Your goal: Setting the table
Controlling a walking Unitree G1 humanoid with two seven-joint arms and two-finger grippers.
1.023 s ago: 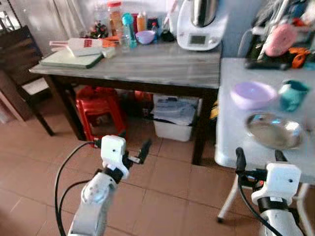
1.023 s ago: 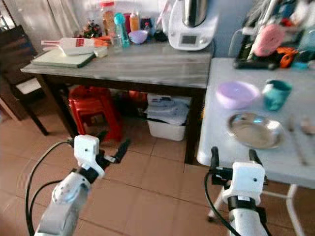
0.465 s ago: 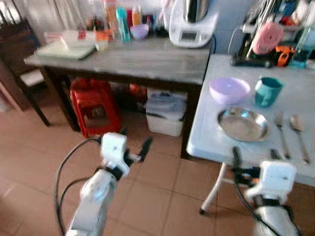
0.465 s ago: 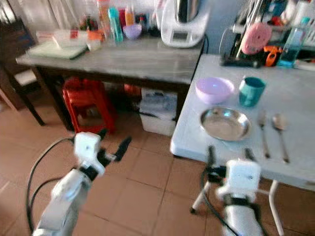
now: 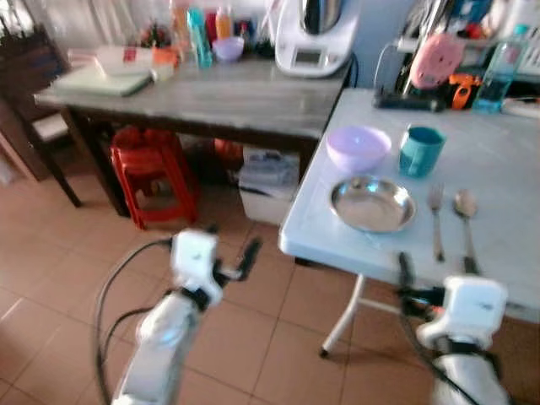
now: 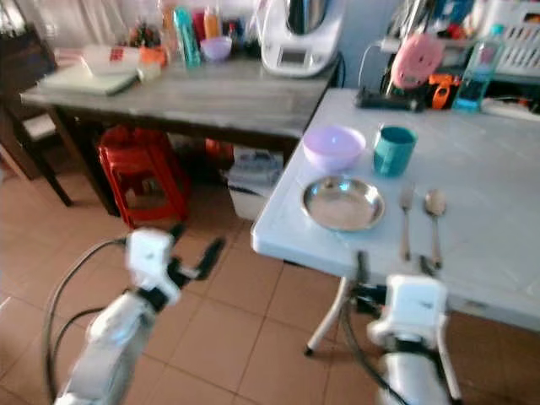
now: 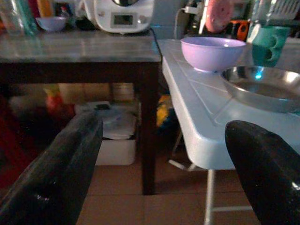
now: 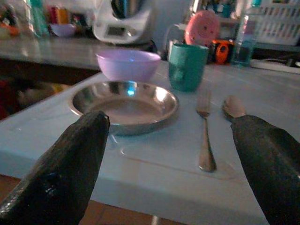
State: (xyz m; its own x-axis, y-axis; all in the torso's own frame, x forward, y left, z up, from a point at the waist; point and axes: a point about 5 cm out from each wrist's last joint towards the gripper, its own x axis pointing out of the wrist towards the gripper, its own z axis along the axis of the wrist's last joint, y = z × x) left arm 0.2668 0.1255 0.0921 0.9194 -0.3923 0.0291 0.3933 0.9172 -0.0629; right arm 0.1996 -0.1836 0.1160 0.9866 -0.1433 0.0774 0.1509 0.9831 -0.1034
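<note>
The view has swung: the steel plate (image 5: 372, 203) now sits centre-right on the white table (image 5: 506, 160); both end effectors, left (image 5: 229, 250) and right (image 5: 434, 266), are spread and hold nothing.

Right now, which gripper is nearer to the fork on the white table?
Right. The right gripper is at the table's near edge, just short of the fork. The left gripper is over the floor, far off to the fork's left.
</note>
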